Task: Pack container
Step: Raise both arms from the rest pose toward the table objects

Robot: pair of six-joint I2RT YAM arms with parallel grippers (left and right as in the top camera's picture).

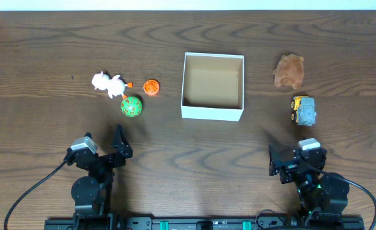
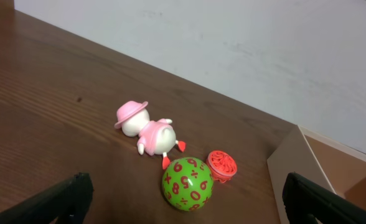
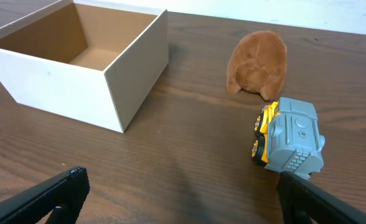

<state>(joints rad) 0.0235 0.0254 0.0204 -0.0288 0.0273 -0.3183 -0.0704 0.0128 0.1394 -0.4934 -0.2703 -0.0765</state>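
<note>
One container [image 1: 212, 113], five toys [image 1: 132, 106] outside; left hand [image 1: 103, 144], right hand [image 1: 297, 156] both spread, empty.

The box [image 1: 213, 113] is square and white, with low walls and a tan-brown floor. It sits upright, open-topped and empty, mid-worktop [image 1: 194, 153].

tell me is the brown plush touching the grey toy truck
Apart. The overhead view shows a strip of bare table between the brown plush and the grey toy truck.
</note>
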